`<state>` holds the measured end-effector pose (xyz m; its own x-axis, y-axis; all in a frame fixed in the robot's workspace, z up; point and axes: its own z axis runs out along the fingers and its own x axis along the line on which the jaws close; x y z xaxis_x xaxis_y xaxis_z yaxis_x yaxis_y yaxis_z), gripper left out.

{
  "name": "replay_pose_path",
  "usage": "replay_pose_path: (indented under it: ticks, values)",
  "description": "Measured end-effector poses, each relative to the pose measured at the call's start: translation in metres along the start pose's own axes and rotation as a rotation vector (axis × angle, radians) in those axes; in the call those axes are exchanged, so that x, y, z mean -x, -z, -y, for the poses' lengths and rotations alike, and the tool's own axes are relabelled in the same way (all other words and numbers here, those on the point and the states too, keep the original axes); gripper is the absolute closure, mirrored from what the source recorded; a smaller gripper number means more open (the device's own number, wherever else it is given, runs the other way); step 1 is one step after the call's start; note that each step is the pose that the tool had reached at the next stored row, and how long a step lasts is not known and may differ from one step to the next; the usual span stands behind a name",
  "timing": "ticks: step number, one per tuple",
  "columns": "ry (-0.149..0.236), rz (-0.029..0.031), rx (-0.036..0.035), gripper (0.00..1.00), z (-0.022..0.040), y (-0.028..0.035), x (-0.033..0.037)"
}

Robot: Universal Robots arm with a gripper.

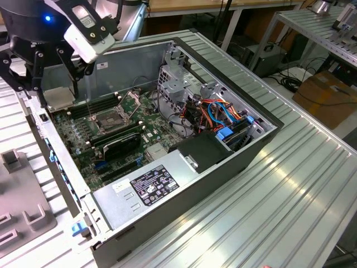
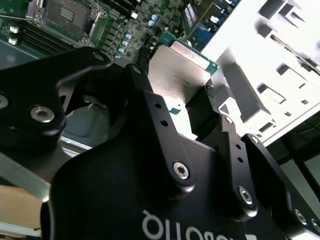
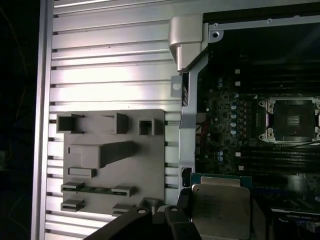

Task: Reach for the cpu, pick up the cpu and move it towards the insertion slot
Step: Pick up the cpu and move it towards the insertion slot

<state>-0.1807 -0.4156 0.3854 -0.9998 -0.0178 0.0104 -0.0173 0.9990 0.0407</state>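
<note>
Pinching the cpu (image 2: 177,67), the hand (image 2: 192,97) hangs at the case edge by the insertion slot (image 1: 110,119).

Fingers (image 2: 200,112) clamped, arm raised

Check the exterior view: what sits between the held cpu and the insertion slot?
In the exterior view, the cpu hangs in the gripper at the case edge; the long memory slots lie between it and the insertion slot.
</note>
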Motion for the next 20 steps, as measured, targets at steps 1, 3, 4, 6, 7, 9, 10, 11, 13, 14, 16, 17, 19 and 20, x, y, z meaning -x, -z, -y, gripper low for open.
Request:
replay_pose_path:
  ticks: [1, 3, 4, 6, 7, 9, 10, 11, 13, 14, 16, 17, 19, 20]
  values:
    - [-0.001, 0.0001, 0.0001, 0.45, -0.0009, -0.0004, 0.0035]
    - [-0.001, 0.0001, 0.0000, 0.45, -0.0025, -0.0010, 0.0088]
    - [-0.001, 0.0001, 0.0001, 0.45, -0.0033, -0.0012, 0.0112]
    - [-0.002, 0.0000, 0.0000, 0.45, -0.0058, -0.0021, 0.0189]
    - [-0.002, 0.0001, 0.0001, 0.45, -0.0067, -0.0025, 0.0221]
    - [-0.003, 0.0002, 0.0002, 0.45, -0.0088, -0.0034, 0.0292]
    - [-0.004, 0.0002, 0.0000, 0.45, -0.0103, -0.0039, 0.0343]
    - [-0.004, 0.0002, 0.0000, 0.45, -0.0115, -0.0044, 0.0382]
    - [-0.005, 0.0003, 0.0001, 0.45, -0.0131, -0.0051, 0.0439]
    - [-0.006, 0.0003, 0.0002, 0.45, -0.0147, -0.0054, 0.0481]
    - [-0.007, 0.0003, 0.0001, 0.45, -0.0168, -0.0057, 0.0519]
    - [-0.007, 0.0004, 0.0002, 0.45, -0.0186, -0.0060, 0.0523]
    - [-0.008, 0.0003, 0.0000, 0.45, -0.0234, -0.0067, 0.0538]
    - [-0.009, 0.0004, 0.0002, 0.45, -0.0244, -0.0070, 0.0542]
